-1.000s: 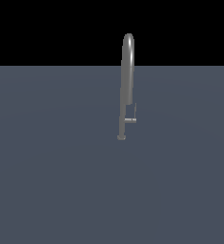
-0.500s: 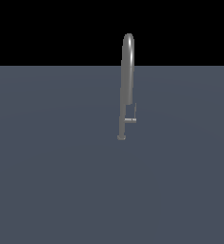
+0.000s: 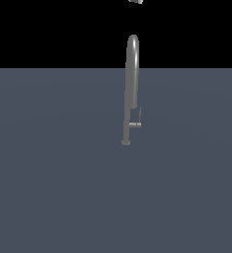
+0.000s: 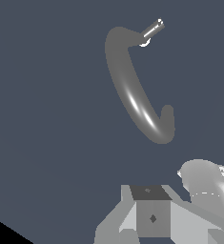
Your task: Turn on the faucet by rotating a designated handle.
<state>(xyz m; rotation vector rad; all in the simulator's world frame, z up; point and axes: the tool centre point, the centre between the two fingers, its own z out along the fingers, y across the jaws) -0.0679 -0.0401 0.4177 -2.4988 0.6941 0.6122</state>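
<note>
The faucet (image 3: pixel 131 89) is a tall slim grey tube with a narrow arch on top, standing on a small round base on the dark grey floor. Its handle (image 3: pixel 136 123) is a short stub with a thin lever, low on the stem toward the exterior view's right. The wrist view looks down on the faucet's arch (image 4: pixel 137 102), and the handle (image 4: pixel 153 29) sticks out beyond it. Grey parts of my gripper (image 4: pixel 151 212) fill that picture's lower edge, well apart from the faucet. Its fingers do not show clearly. A small grey piece of the arm (image 3: pixel 135 1) shows high above the arch.
A flat dark grey floor (image 3: pixel 53 188) spreads around the faucet, with black background above it. Nothing else stands on it.
A small grey piece of the arm has come into the exterior view's top edge above the faucet. The faucet and its handle have not moved.
</note>
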